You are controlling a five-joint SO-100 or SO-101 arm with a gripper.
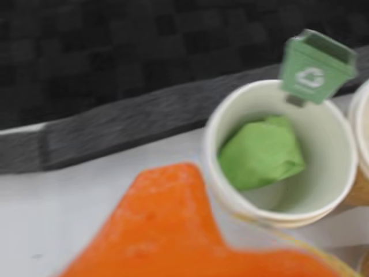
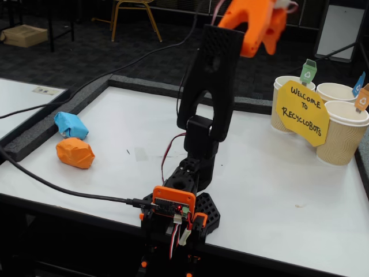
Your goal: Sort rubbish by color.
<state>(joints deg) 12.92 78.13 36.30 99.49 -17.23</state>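
Observation:
The green paper wad lies inside a tan paper cup that carries a green bin tag. In the fixed view that cup stands at the right and the wad in it is hidden. The light blue wad and the orange wad lie together on the white table at the left. My orange gripper is raised high above the table, left of the cups, open and empty. One orange finger fills the bottom of the wrist view.
Two more paper cups with blue and orange tags stand beside the first. A yellow sign leans on the cups. A raised grey border edges the table. A black cable crosses the front left.

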